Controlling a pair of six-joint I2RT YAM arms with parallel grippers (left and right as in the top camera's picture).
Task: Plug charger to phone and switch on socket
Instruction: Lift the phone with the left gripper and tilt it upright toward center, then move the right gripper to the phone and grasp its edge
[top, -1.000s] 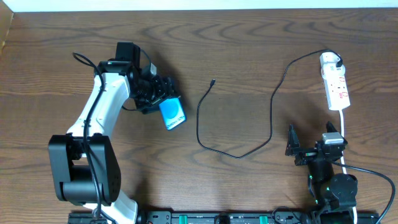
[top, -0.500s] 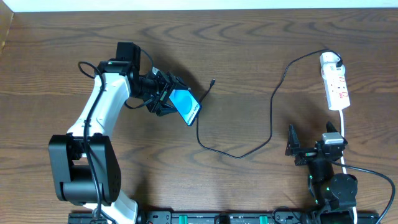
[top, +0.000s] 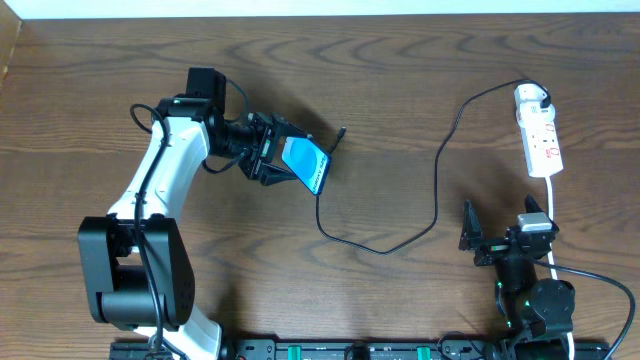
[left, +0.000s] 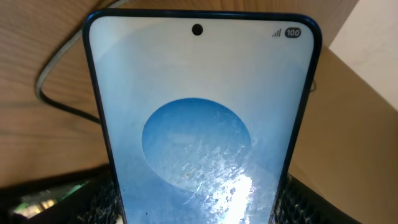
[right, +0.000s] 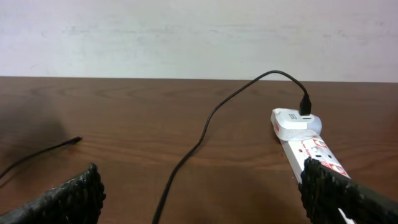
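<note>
One dark wood table (top: 400, 60), white wall (right: 186, 37) behind — left jaws on phone (top: 306, 163), right jaws agape.

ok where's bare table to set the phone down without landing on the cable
Bare wood inside the charger cable loop, right of its connector tip; more in front, between the arms. Crowded around the power strip and right gripper, and where the left gripper holds the phone.
</note>
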